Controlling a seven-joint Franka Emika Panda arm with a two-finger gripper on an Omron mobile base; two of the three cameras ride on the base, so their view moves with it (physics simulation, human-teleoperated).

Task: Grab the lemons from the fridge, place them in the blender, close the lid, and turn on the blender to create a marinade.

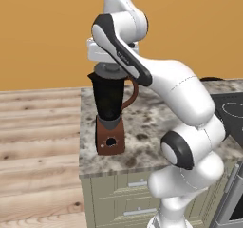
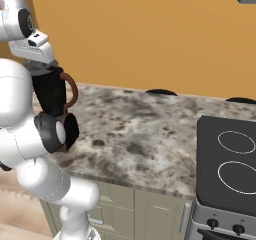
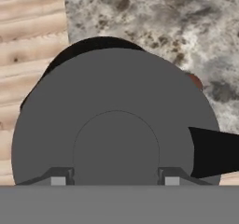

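**Claw clamps the lid over the blender at the counter's corner**

Left base view: the blender (image 1: 110,115) stands at the left front corner of the counter (image 1: 142,132), a tall black jar tapering down into a brown base with a round black knob; its curved brown handle points toward three o'clock. The lid (image 1: 110,70), a dark grey disc, sits level right at the jar's mouth, under the white hand. Whether it rests on the rim cannot be told. The arm's white upper link crosses just right of the handle. Beyond the counter's left edge lies a pale wooden plank floor (image 1: 38,141); an orange wall (image 1: 47,32) stands behind. A black stove top (image 1: 232,110) shows at the right edge.

Right base view: the blender (image 2: 50,96) is at ten o'clock, partly hidden behind the arm's dark elbow joint. The mottled grey-brown stone counter (image 2: 140,134) stretches right to the stove (image 2: 227,164) with two white-ringed burners and front knobs. Beige cabinet drawers sit below.

Hand view: the claw (image 3: 115,178) grips the lid's (image 3: 112,120) raised round centre knob, one grey fingertip (image 3: 58,178) on each side. The smooth flat disc covers the black jar below; only a black arc shows at twelve o'clock, a brown sliver at two and a black wedge at three.
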